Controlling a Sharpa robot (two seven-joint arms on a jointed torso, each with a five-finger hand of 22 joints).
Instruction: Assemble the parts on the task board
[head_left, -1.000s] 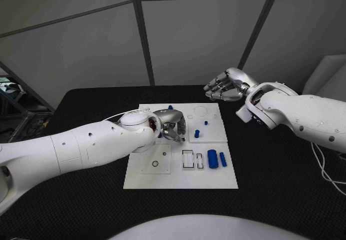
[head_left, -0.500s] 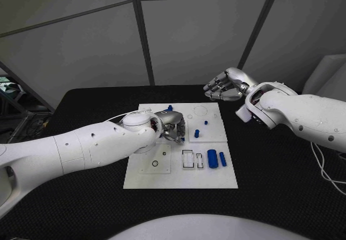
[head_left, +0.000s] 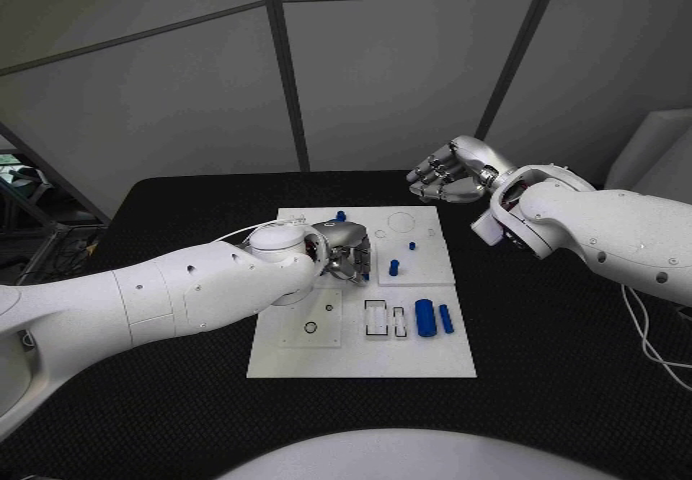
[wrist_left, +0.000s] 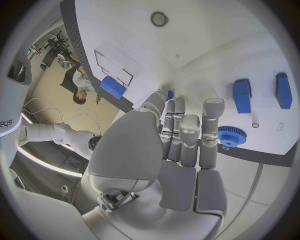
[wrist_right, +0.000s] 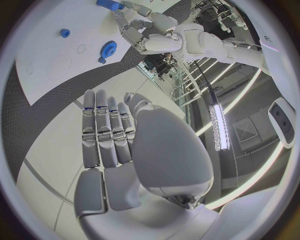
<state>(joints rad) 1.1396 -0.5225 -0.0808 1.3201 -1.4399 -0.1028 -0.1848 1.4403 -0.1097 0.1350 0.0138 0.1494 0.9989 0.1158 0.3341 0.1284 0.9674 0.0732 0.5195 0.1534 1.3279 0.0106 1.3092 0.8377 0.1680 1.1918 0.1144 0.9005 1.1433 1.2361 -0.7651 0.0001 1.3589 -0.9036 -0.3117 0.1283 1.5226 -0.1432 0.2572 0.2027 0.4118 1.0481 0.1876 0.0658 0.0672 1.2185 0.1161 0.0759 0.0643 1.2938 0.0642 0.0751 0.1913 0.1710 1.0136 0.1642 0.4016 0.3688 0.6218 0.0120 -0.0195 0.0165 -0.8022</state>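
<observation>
White board lies mid-table. Left hand is low over its middle, fingers curled together; whether it grasps anything cannot be told. Blue parts on the board: a gear near the far edge, a peg just beside the left hand, two blocks toward the near right. Right hand hangs part open, holding nothing, beyond the board's far right corner.

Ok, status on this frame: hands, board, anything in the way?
Left hand low over the task board, holding nothing visible. Right hand raised off the board, fingers part open, empty. Blue parts loose on board. No obstruction.
</observation>
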